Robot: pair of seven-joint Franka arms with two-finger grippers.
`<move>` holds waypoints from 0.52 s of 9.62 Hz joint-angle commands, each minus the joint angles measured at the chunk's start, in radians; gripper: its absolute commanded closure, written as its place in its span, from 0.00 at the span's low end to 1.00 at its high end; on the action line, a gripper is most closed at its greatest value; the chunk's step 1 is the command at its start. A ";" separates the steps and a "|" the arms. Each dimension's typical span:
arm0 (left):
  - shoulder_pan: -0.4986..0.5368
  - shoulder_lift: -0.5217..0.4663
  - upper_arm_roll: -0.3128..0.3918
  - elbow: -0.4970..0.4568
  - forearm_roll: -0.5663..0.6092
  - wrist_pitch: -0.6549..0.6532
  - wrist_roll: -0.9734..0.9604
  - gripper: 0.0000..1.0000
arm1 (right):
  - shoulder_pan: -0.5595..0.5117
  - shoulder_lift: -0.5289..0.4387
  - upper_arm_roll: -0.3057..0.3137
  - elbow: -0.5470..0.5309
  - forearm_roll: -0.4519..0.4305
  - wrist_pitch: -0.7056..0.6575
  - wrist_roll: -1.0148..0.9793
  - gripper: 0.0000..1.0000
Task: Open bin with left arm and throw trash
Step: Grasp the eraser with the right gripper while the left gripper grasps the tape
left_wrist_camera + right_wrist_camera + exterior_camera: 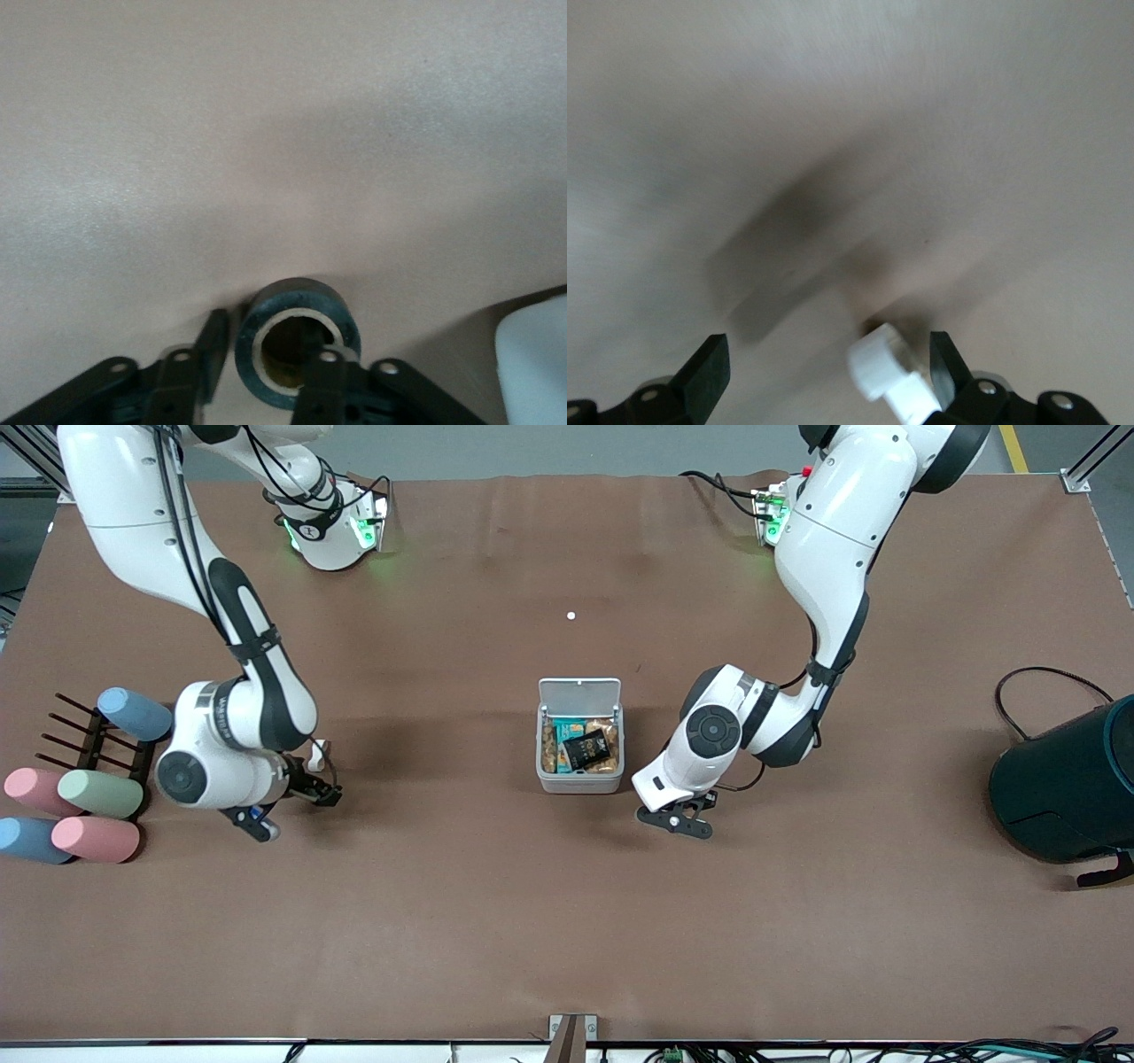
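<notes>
The bin (pixel 580 781) sits mid-table with its white lid (pixel 580 691) swung up and open. It holds snack packets and a black packet (pixel 586 750) of trash. My left gripper (pixel 678 817) is low over the table beside the bin, toward the left arm's end. In the left wrist view the dark tape roll (pixel 297 297) lies on the mat; my left gripper (pixel 264 341) is closing, one finger just outside the roll and the other in its hole. My right gripper (pixel 828 354) is open, with a white bone-shaped piece (pixel 890 376) between its fingers, close to one of them.
Pastel cylinders (pixel 97 793) and a dark rack (pixel 89 740) lie at the right arm's end. A large dark teal cylinder (pixel 1067 784) with a cable stands at the left arm's end. The bin's corner (pixel 536 354) shows in the left wrist view.
</notes>
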 commanded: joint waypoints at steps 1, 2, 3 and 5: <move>0.007 -0.009 -0.004 0.003 0.009 0.004 -0.016 1.00 | -0.014 -0.096 0.016 -0.122 -0.023 0.049 -0.126 0.01; 0.013 -0.036 -0.004 0.003 0.011 -0.028 -0.012 1.00 | -0.016 -0.104 0.015 -0.130 -0.023 0.035 -0.180 0.01; 0.009 -0.064 -0.002 0.010 0.014 -0.087 -0.015 1.00 | -0.010 -0.102 0.015 -0.135 -0.023 0.042 -0.184 0.01; 0.004 -0.156 -0.005 0.037 0.017 -0.236 -0.015 1.00 | 0.003 -0.096 0.016 -0.136 -0.023 0.049 -0.185 0.11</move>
